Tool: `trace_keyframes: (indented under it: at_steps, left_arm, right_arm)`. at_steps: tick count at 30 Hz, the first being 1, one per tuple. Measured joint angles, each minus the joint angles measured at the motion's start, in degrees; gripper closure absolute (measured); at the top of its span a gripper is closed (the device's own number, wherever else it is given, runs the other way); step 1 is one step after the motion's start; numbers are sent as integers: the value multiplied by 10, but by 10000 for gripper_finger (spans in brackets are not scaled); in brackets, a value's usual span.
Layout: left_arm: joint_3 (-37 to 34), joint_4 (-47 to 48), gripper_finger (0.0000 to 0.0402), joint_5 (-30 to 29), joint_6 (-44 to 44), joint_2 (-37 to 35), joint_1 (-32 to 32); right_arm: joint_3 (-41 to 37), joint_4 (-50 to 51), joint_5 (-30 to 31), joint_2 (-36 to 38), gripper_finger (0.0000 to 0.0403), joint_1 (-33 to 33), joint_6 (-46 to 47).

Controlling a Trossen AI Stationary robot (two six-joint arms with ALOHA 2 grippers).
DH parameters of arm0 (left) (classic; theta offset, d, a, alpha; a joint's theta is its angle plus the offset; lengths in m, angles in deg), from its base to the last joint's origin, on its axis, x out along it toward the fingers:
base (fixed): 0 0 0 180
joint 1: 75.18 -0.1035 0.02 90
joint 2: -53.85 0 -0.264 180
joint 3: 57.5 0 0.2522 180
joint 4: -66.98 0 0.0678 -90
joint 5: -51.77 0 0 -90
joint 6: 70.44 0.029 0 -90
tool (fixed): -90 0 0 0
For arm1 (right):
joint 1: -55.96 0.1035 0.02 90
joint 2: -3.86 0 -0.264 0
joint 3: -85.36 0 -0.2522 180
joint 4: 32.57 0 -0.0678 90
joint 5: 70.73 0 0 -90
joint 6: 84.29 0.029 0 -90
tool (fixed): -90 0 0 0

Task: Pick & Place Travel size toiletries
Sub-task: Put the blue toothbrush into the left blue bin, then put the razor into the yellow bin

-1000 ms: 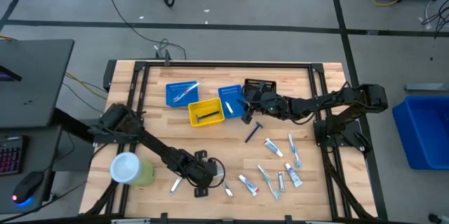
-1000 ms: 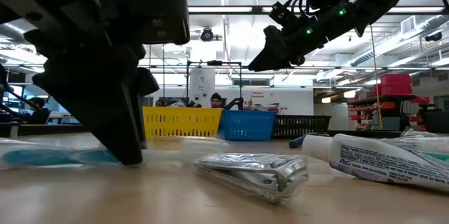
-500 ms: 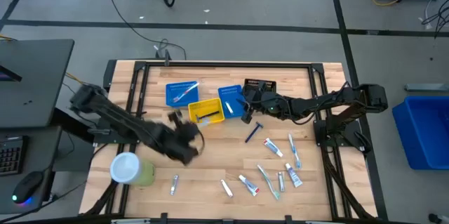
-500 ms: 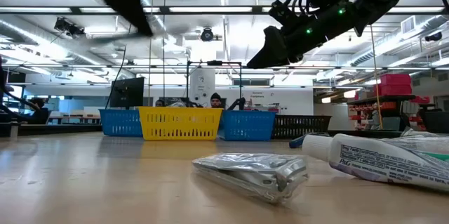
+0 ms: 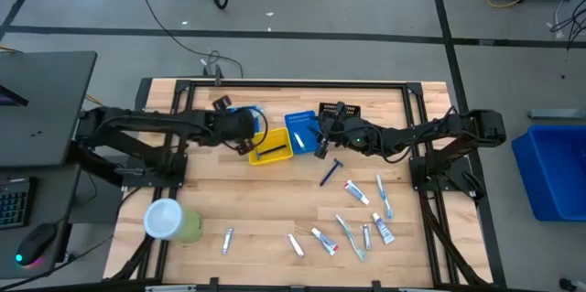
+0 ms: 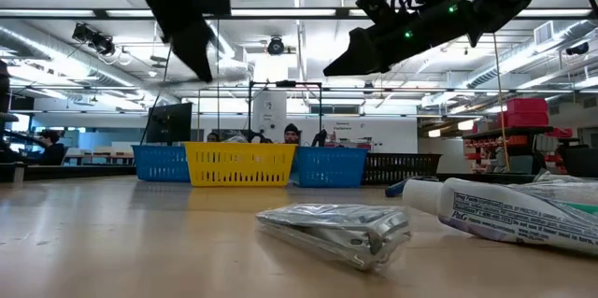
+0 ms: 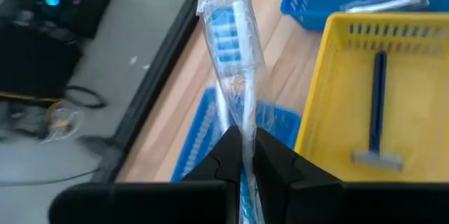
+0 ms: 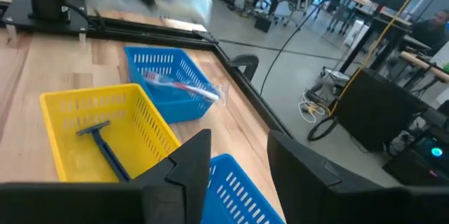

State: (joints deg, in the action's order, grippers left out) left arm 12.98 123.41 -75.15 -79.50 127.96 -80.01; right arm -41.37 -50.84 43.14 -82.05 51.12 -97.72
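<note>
Toothbrush [image 7: 231, 48] in clear wrapping is pinched between the pressed-together fingers of the left gripper [image 7: 243, 155], held above the left blue bin [image 5: 234, 122] beside the yellow bin [image 7: 365, 104] holding a razor [image 7: 377, 112]. Right gripper [image 8: 237, 155], fingers spread and empty, hovers over the middle blue bin [image 5: 298, 131].

— Is there any lettering you can actually read?

— Only on the white toothpaste tube [image 6: 523, 212] lying on the table [image 6: 140, 251] in the low view: a small "P&G" mark near its cap end.

— And the rest of the print on that tube?

— Blue and green lines of it (too small to make out). Nothing else is legible.
</note>
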Motion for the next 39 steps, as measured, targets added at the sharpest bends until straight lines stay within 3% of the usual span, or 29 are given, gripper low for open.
trace_keyframes:
  at_steps: [3,6,12,19,28,33,39]
  left_arm:
    - [-70,-131,377,51,72,0,-53]
    - [-124,-235,376,61,113,0,-99]
    - [-196,-352,375,144,189,0,-160]
    - [-224,-342,357,119,169,0,-190]
    - [-224,-331,263,110,144,0,-186]
    - [-170,-252,234,86,111,0,-165]
    - [-71,-129,235,160,37,0,-122]
  right_arm:
    - [0,0,0,0,252,0,0]
    - [0,0,0,0,254,0,1]
    - [0,0,-1,0,258,-1,5]
    - [0,0,0,0,259,-1,5]
    - [0,0,0,0,257,-1,5]
    - [0,1,0,0,260,-1,5]
    - [0,2,-4,0,262,-1,8]
